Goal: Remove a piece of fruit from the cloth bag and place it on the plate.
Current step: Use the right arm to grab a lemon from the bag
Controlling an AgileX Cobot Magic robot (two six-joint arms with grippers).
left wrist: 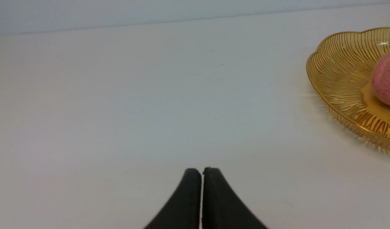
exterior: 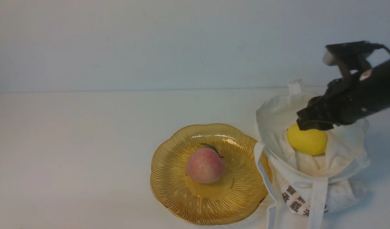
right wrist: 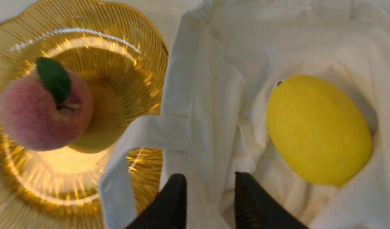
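Observation:
The yellow lemon [exterior: 307, 140] lies in the open mouth of the white cloth bag [exterior: 344, 149] at the right; it also shows in the right wrist view [right wrist: 319, 130], as does the bag [right wrist: 214, 79]. The amber scalloped plate [exterior: 169, 178] stands left of the bag and shows in the right wrist view [right wrist: 140, 60]. My right gripper [right wrist: 210, 178] hovers over the bag's mouth, just above the lemon, open and empty; it shows in the front view [exterior: 312, 122]. My left gripper [left wrist: 202, 171] is shut and empty over bare table, left of the plate [left wrist: 338, 73].
A pink peach with a green leaf [exterior: 205, 165] sits in the middle of the plate. One white bag strap [exterior: 261, 168] drapes over the plate's right rim. The white table [exterior: 70, 152] stretches left of the plate, with a pale wall behind.

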